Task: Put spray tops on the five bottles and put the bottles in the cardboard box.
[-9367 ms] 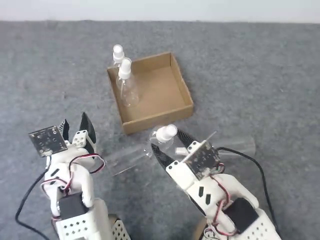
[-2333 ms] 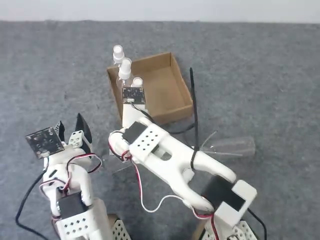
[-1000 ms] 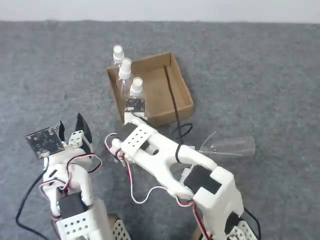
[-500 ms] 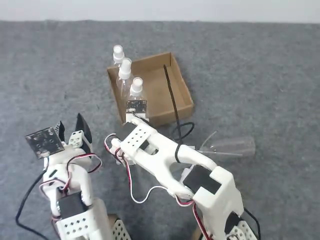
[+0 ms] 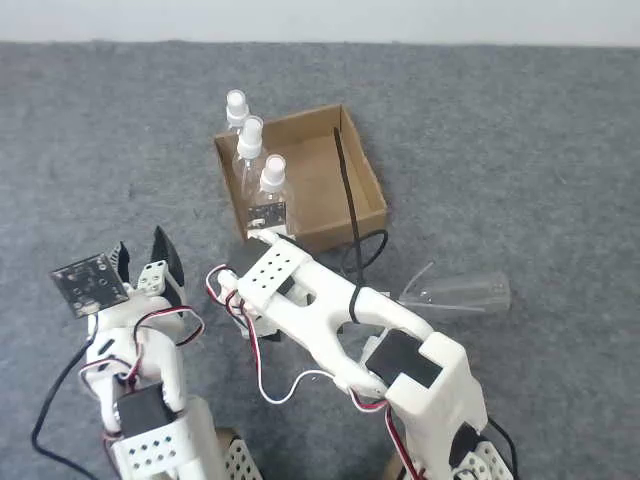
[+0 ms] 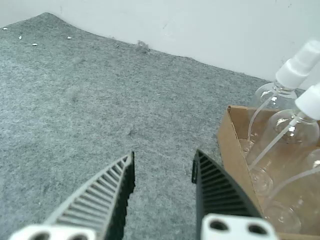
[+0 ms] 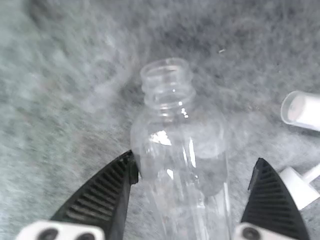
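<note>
Capping step, fourth bottle: the right gripper point(image 7: 195, 165), jaws spread, straddles an uncapped bottle point(image 7: 175, 140) lying at seven o'clock from the cardboard box point(image 5: 365, 190); the left gripper point(image 6: 162, 167) gapes empty. Next move: close squarely, stand it upright.

Bright, even light, soft faint shadows, glints on the bottle point(image 7: 182, 165)

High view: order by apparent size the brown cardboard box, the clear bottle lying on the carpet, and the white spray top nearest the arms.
1. brown cardboard box
2. clear bottle
3. white spray top
</note>
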Motion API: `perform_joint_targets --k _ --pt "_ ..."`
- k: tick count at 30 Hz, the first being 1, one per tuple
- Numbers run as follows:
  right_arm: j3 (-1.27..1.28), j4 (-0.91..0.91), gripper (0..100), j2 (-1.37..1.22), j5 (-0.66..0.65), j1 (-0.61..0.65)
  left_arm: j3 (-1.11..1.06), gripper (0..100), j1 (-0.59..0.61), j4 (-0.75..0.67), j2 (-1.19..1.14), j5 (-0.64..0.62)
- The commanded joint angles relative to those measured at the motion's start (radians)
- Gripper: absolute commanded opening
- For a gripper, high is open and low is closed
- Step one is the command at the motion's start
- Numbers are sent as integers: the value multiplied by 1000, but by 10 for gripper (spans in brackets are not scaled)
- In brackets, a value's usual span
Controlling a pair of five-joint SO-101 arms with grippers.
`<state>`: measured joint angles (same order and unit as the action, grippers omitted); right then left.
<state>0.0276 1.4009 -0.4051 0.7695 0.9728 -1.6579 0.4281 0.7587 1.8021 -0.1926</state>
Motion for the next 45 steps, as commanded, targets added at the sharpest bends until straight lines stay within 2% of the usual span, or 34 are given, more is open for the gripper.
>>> perform_joint_targets --k 1,14,19,22,27,33,37,45 --pt "-49 21 296 21 -15 -10 12 178 5 -28 20 6" --pt "-54 68 289 25 -20 -8 12 178 5 -28 20 6" --pt "-55 59 125 30 -23 -12 12 178 5 -28 20 6" --pt "-63 64 50 30 -74 -12 12 178 5 -28 20 6" --pt "-66 68 8 30 -100 -13 12 178 5 -28 20 6" --pt "-66 70 6 47 -103 -7 12 178 5 -28 20 6" --pt "-66 113 6 134 -222 -7 12 178 5 -28 20 6" --pt "-64 240 6 349 -565 -15 12 178 5 -28 20 6"
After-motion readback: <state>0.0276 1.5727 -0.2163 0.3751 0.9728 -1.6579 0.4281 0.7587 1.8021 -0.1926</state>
